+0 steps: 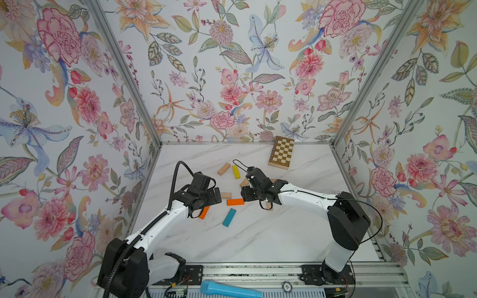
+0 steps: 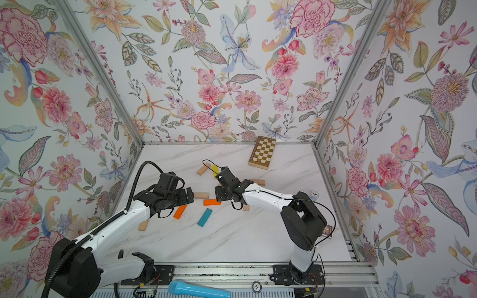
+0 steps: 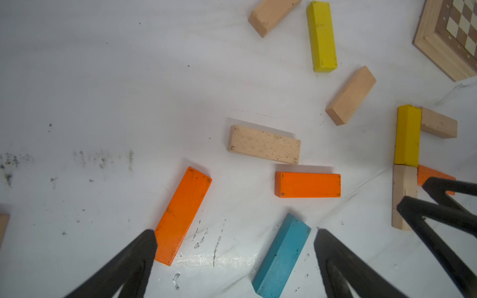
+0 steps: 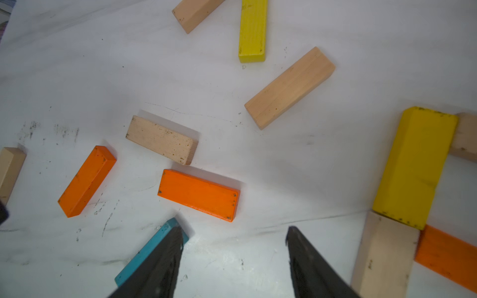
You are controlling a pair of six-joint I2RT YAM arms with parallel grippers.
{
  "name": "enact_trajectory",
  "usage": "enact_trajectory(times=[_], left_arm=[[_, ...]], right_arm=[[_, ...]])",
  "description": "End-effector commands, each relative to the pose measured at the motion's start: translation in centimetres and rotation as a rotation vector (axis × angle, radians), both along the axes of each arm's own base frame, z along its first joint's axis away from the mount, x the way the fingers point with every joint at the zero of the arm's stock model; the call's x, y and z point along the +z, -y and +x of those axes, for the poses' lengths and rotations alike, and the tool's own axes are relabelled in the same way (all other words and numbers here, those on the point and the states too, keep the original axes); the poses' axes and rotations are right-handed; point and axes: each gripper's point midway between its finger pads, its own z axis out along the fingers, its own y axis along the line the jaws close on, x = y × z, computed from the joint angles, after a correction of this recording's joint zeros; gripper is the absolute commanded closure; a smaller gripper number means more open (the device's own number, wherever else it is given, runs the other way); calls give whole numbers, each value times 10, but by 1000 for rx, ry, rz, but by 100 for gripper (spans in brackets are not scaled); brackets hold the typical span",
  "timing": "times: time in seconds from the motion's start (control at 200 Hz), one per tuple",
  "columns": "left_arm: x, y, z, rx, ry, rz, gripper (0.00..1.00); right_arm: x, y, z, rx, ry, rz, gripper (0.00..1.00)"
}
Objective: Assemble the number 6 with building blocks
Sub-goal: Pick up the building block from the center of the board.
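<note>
Wooden board behind blocks; blue microphone nearside.

- Both top views look from high above the front rail, downward and forward. The whole table, both arms and three walls fit in, so the camera is far.
- They share almost the whole scene; the board lies right of centre in both.
- The left wrist view looks steeply down on the table from near, between the spread fingers of the left gripper.
- The right wrist view looks down from even nearer, past the right gripper.
- Both wrist views share the teal block, the orange blocks and the yellow blocks.
</note>
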Motion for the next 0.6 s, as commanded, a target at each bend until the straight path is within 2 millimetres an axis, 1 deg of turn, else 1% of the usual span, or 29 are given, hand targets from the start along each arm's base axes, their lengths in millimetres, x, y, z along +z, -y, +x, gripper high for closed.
enact_trajectory(times=[0.0, 0.045, 0.1, 0.22, 0.265, 0.325, 0.385, 0.41, 0.55, 0.595], left_arm=[[11, -19, 1, 101, -15, -1, 1], [11, -25, 2, 129, -15, 7, 1], [10, -34, 2, 172, -17, 17, 1], [6, -42, 2, 210, -11, 22, 1], [6, -43, 3, 219, -5, 17, 1], [6, -43, 3, 221, -2, 16, 1], [5, -42, 4, 220, 2, 9, 1], [5, -42, 5, 221, 4, 4, 1], [1, -36, 5, 211, 2, -21, 2], [-2, -36, 5, 212, -2, -23, 2]], right_arm=[[-19, 12, -7, -60, -63, -117, 25], [-19, 12, -5, -76, -62, -130, 20], [-17, 10, -1, -88, -65, -138, 19], [-15, 11, 12, -189, -84, -116, 22], [-14, 14, 20, -251, -88, -106, 24], [-13, 9, 29, -293, -101, -72, 25], [-14, 9, 40, -357, -102, -74, 26], [-17, 9, 43, -379, -108, -85, 27], [-20, 15, 66, -520, -109, -165, 30], [-25, 14, 72, -545, -114, -181, 31]])
